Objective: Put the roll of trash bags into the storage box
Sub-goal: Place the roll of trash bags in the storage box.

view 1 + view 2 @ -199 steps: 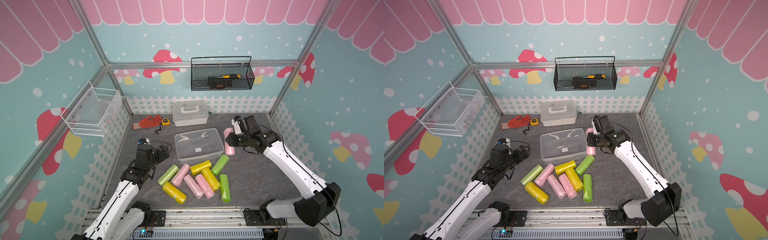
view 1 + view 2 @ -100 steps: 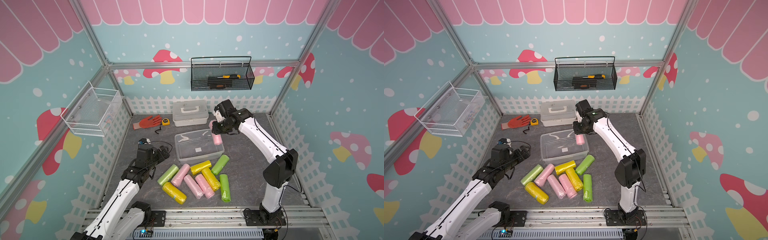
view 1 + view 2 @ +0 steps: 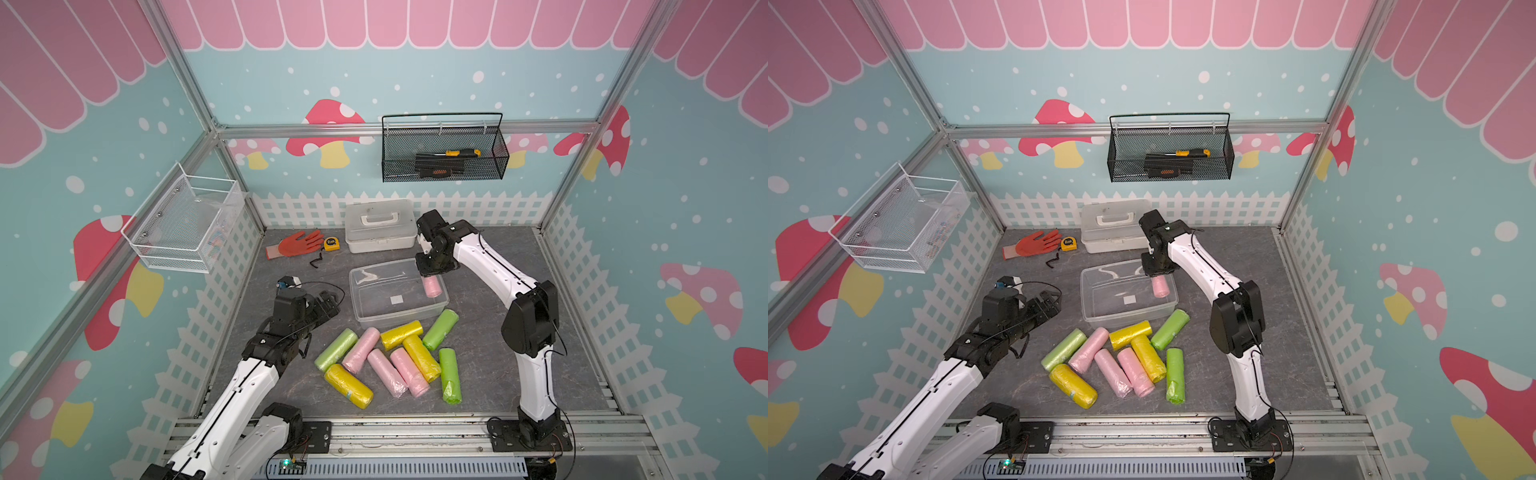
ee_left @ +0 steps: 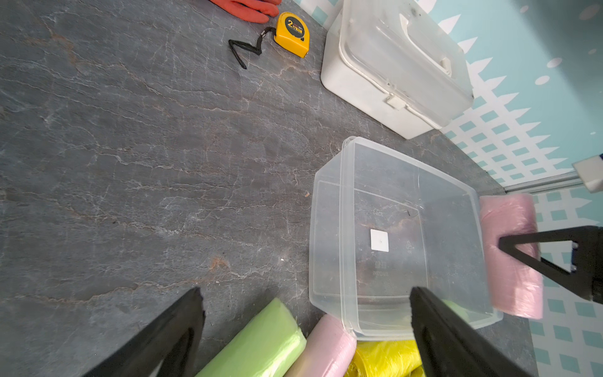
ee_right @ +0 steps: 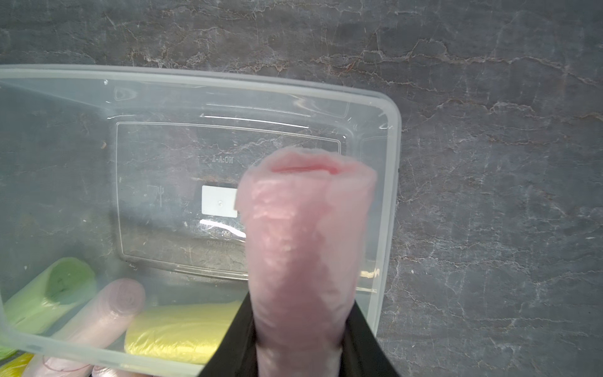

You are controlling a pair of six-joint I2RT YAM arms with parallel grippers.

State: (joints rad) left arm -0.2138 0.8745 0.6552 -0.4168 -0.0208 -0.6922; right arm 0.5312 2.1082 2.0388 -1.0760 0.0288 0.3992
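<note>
Roll in play is the pink one. The right gripper is clamped across its barrel, somewhere around mid-length going by the left wrist view. It hangs over the right end of the box, just inside the rim, and as far as I can tell it isn't lying on the bottom yet. Looks light and squishy to me: thin slick film wound up, so it'll dent rather than break, but it could slip out of a weak pinch. Across the barrel seems the right place to grab. Left gripper is wide open and empty beside the box.
</note>
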